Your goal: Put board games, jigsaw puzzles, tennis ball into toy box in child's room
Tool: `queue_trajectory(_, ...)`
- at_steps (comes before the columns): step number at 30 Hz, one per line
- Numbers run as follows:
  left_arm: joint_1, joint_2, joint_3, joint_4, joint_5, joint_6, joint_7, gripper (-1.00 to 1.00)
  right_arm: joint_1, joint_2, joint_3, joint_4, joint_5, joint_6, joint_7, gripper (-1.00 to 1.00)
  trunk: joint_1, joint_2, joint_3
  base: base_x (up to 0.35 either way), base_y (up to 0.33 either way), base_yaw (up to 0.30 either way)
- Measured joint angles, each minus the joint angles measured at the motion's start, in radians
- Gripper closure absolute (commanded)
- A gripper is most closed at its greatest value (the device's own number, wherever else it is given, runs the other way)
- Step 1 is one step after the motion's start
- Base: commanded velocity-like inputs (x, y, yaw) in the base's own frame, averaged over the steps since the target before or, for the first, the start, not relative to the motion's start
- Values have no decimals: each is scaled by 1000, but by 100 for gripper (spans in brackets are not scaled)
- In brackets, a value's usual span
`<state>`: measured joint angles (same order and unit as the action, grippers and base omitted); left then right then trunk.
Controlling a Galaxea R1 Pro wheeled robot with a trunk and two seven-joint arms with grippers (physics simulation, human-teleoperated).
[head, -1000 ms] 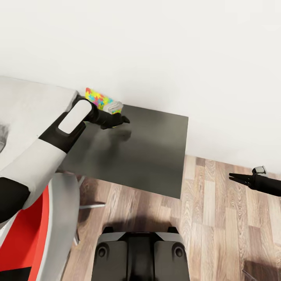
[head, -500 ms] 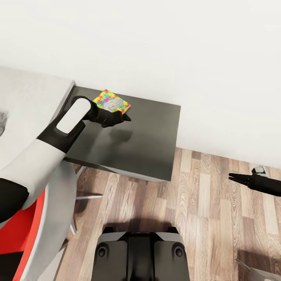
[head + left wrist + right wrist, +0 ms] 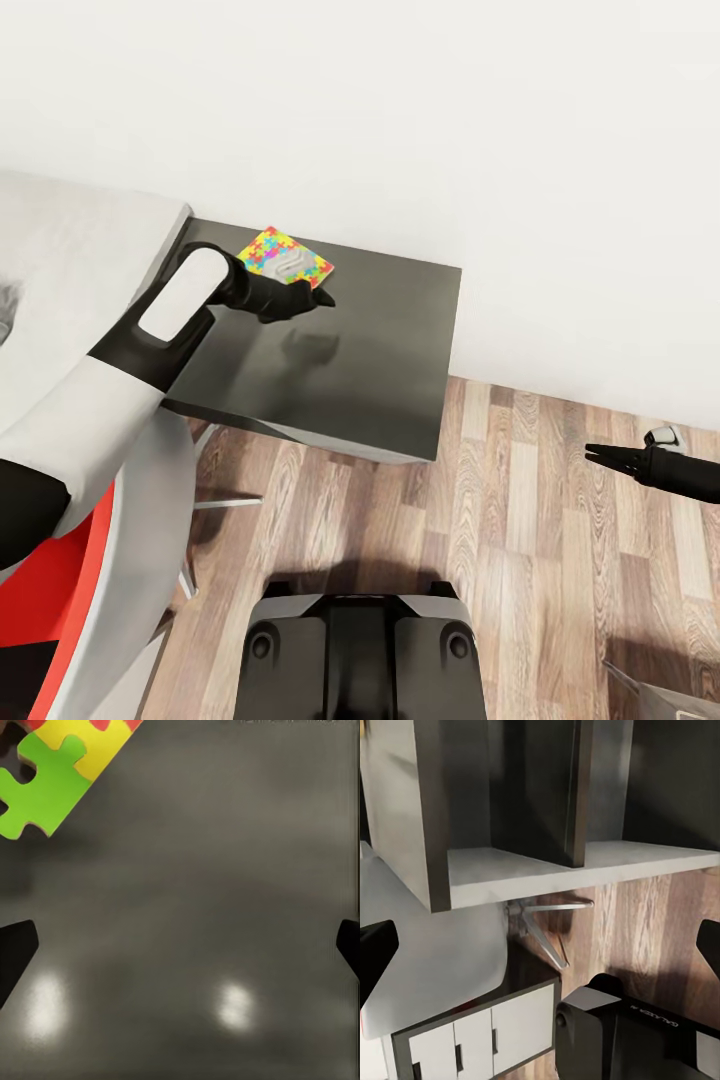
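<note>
Nearest in the head view is the robot's dark base (image 3: 360, 655), standing on the wood-plank floor (image 3: 540, 520), with a red and grey chair (image 3: 95, 600) at the near left. Out at the right, the right gripper (image 3: 598, 454) hangs over the floor well away from the desk; in the head view its fingers come to a narrow point, yet the right wrist view shows one dark fingertip (image 3: 375, 949) at each side edge, so they stand spread, with nothing between them. Farther in, the left arm reaches over the low dark-grey section of the table (image 3: 370, 350), and the left gripper (image 3: 318, 297) hovers above its bare top — fingers wide apart in the left wrist view, one tip (image 3: 13, 952) at each side, holding nothing. Just beyond that gripper, toward the white wall (image 3: 420, 110), a jigsaw puzzle (image 3: 284, 258) lies flat on the dark surface, its green and yellow corner pieces (image 3: 56, 765) showing in the left wrist view. The pale table top (image 3: 70, 270) adjoins at the far left.
</note>
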<state>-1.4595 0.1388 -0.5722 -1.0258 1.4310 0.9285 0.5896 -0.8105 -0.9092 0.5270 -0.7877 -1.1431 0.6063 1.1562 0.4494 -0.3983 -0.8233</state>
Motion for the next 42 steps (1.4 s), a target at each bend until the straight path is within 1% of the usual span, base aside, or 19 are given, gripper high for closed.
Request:
queue_trajectory(12, 0, 2, 22, -31, 3, 5, 0, -100, 0, 2, 0, 0, 0, 0, 0, -100, 0, 0, 0, -3, -1, 0)
queue_trajectory(20, -1, 8, 54, -78, 5, 8, 0, -100, 0, 3, 0, 0, 0, 0, 0, -100, 0, 0, 0, 0, 0, 0)
queue_trajectory(22, -2, 12, 67, -102, 4, 9, 0, -100, 0, 3, 0, 0, 0, 0, 0, -100, 0, 0, 0, 0, 0, 0)
queue_trajectory(23, -2, 12, 67, -102, 4, 9, 0, -100, 0, 3, 0, 0, 0, 0, 0, -100, 0, 0, 0, 0, 0, 0)
queue_trajectory(25, -2, 21, 79, -129, 4, 10, 4, -100, 0, 4, 0, 0, 0, 0, 0, -100, 0, 0, 0, 0, 0, 0)
queue_trajectory(26, -2, 21, 79, -129, 4, 10, 4, -100, 0, 4, 0, 0, 0, 0, 0, -100, 0, 0, 0, 0, 0, 0)
queue_trajectory(27, -2, 28, 85, -143, 4, 10, 9, -100, 0, 4, 0, 0, 0, 0, 0, -100, 0, 0, 0, 0, 0, 0)
queue_trajectory(28, -2, 28, 85, -143, 5, 10, 9, -100, 0, 4, 0, 0, 0, 0, 0, -100, 0, 0, 0, 0, 0, 0)
queue_trajectory(29, -2, 35, 92, -156, 6, 10, 14, -100, 0, 4, 0, 0, 0, 0, 0, -100, 0, 0, 0, 0, 0, 0)
queue_trajectory(30, -2, 36, 92, -157, 7, 10, 15, -100, 0, 4, 0, 0, 0, 0, 0, -100, 0, 0, 0, 0, 0, 0)
queue_trajectory(32, -3, 53, 106, -181, 19, 11, 29, -100, 0, 4, 0, -1, 0, 0, 0, -100, 0, 0, 0, 0, 0, 0)
queue_trajectory(33, -3, 53, 106, -181, 20, 10, 29, -100, 0, 4, 0, -1, 0, 0, 0, -100, 0, 0, 0, 0, 0, 0)
queue_trajectory(35, -2, 74, 117, -198, 43, 11, 50, -100, 0, 4, 0, -2, 0, 0, 0, -100, 0, 0, 0, 0, 0, 0)
queue_trajectory(36, -2, 74, 117, -198, 45, 10, 50, -100, 0, 4, 0, -2, 0, 0, 0, -100, 0, 0, 0, 0, 0, 0)
queue_trajectory(38, -1, 99, 123, -210, 67, 11, 75, -100, 0, 4, 0, -4, 0, 0, 0, -100, 0, 0, 0, 0, 0, 0)
queue_trajectory(39, -1, 99, 123, -210, 69, 10, 76, -100, 0, 4, 0, -4, 0, 0, 0, -100, 0, 0, 0, 0, 0, 0)
queue_trajectory(40, 1, 111, 125, -214, 77, 11, 88, -100, 0, 4, 0, -4, 0, 0, 0, -100, 0, 0, 0, 0, 0, 0)
queue_trajectory(41, 1, 111, 125, -214, 78, 10, 89, -100, 0, 4, 0, -4, 0, 0, 0, -100, 0, 0, 0, 0, 0, 0)
queue_trajectory(42, 2, 121, 126, -217, 85, 11, 101, -100, 0, 3, 0, -5, 0, 0, 0, -100, 0, 0, 0, 0, 0, 0)
